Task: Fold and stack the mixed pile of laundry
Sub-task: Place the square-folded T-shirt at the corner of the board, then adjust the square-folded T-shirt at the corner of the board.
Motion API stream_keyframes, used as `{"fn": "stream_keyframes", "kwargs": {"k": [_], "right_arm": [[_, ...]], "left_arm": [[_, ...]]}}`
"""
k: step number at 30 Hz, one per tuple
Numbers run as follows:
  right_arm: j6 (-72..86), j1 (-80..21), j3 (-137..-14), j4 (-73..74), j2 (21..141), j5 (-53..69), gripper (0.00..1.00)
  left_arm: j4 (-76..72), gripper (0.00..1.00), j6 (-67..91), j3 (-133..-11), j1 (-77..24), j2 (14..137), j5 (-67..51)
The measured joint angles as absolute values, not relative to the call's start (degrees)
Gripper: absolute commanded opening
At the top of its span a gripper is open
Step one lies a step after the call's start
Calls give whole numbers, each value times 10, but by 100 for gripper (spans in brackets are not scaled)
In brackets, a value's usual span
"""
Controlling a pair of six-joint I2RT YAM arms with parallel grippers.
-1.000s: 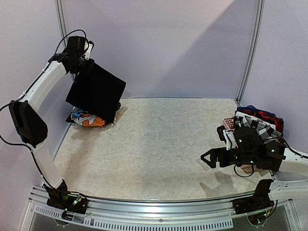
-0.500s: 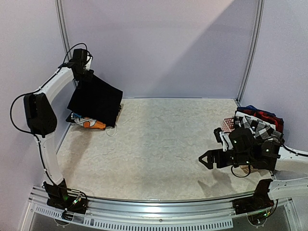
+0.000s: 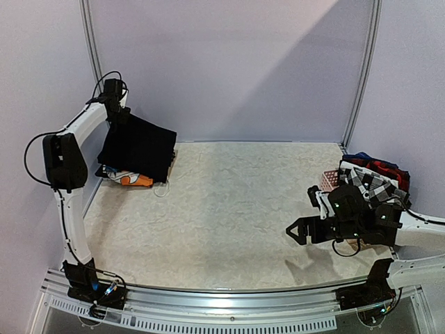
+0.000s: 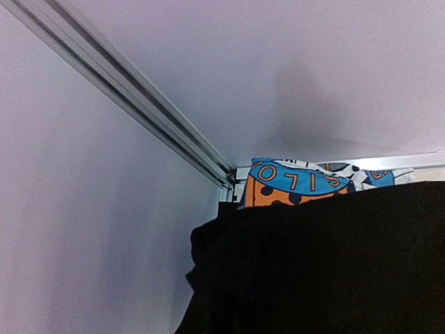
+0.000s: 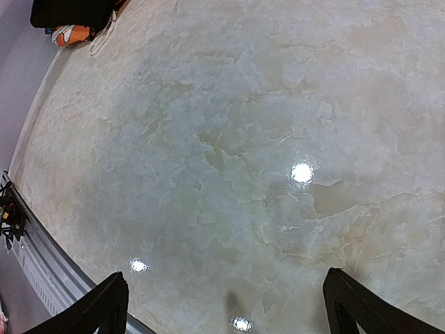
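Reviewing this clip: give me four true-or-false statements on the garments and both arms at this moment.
The left gripper holds up the black garment. True.
The right gripper is shut on the checked garment. False: its fingers stand open over bare table.
An orange-blue printed piece lies at the far left, below the black garment. True.
The checked garment lies mid-table. False: it sits at the right edge.

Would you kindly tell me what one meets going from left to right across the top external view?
black garment → right gripper, open → pink basket → checked garment
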State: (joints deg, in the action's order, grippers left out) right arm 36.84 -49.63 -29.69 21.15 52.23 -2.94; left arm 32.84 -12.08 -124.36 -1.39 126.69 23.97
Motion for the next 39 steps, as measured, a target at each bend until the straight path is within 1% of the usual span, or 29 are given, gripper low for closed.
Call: {"fn": "stream_keyframes", "kwargs": {"k": [9, 10, 11, 12, 13, 16, 17, 18, 21, 23, 24, 27, 28, 29, 31, 33, 35, 39], "right_arm": [[372, -496, -297, 211, 537, -30, 98], [372, -496, -297, 211, 539, -30, 98], [372, -496, -297, 210, 542, -31, 98], [372, -496, -297, 210, 543, -31, 98], [372, -496, -297, 210, 545, -31, 98], [373, -496, -297, 210, 549, -31, 98], [373, -496, -297, 210, 550, -32, 98], [373, -496, -297, 210, 550, -32, 98], [373, -496, -298, 210, 555, -33, 98], [373, -496, -302, 210, 561, -33, 98], [373, -496, -305, 209, 565, -33, 98], [372, -496, -310, 201, 574, -31, 98], [372, -496, -312, 199, 577, -29, 98], [372, -496, -313, 197, 579, -29, 98], [372, -496, -315, 194, 583, -27, 98], [372, -496, -315, 191, 585, -25, 98], [372, -496, -315, 190, 585, -24, 98], [372, -496, -315, 190, 585, -24, 98]], "left_arm": [[329, 0, -113, -1249, 24, 1286, 237], [329, 3, -110, -1253, 26, 1291, 237], [329, 10, -107, -1258, 28, 1299, 237], [329, 24, -104, -1265, 31, 1308, 238], [331, 43, -100, -1275, 33, 1319, 238], [349, 82, -88, -1328, 39, 1359, 249], [356, 97, -82, -1348, 41, 1372, 256], [364, 99, -72, -1366, 42, 1381, 265], [383, 100, -30, -1380, 46, 1379, 288], [389, 96, -1, -1373, 46, 1362, 293], [392, 91, 13, -1369, 45, 1351, 293], [399, 73, 66, -1335, 42, 1293, 288], [399, 71, 84, -1317, 41, 1268, 280], [393, 67, 104, -1293, 39, 1241, 271], [374, 54, 147, -1219, 35, 1178, 240], [343, 48, 187, -1141, 32, 1127, 201], [312, 41, 220, -1080, 30, 1101, 161], [272, 38, 260, -1025, 28, 1120, 95]]}}
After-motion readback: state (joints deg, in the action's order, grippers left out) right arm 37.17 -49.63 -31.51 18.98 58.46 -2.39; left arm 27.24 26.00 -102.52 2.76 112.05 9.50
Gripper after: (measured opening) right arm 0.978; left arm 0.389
